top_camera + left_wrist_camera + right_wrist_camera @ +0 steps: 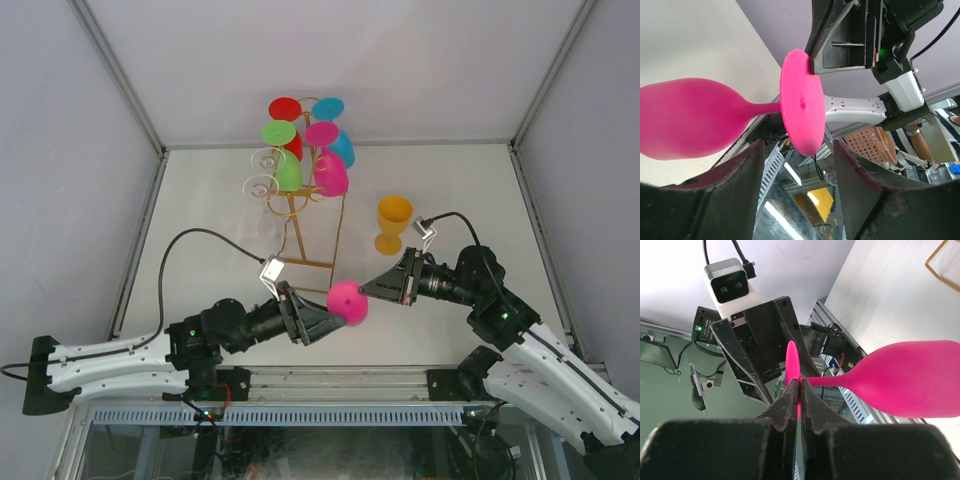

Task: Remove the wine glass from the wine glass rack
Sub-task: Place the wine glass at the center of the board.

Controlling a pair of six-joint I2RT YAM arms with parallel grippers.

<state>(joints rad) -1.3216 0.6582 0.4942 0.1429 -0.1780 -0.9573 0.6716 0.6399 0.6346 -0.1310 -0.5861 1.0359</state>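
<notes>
I see my left end effector spread apart just beside the pink wine glass, which hangs upside down above the table, off and in front of the wine glass rack; my right end effector is clamped on its foot

1. The pink wine glass is upside down in the air, clear of the rack, its round foot being pinched by the right claw.
2. The gold wire wine glass rack is standing upright on the desk.
</notes>
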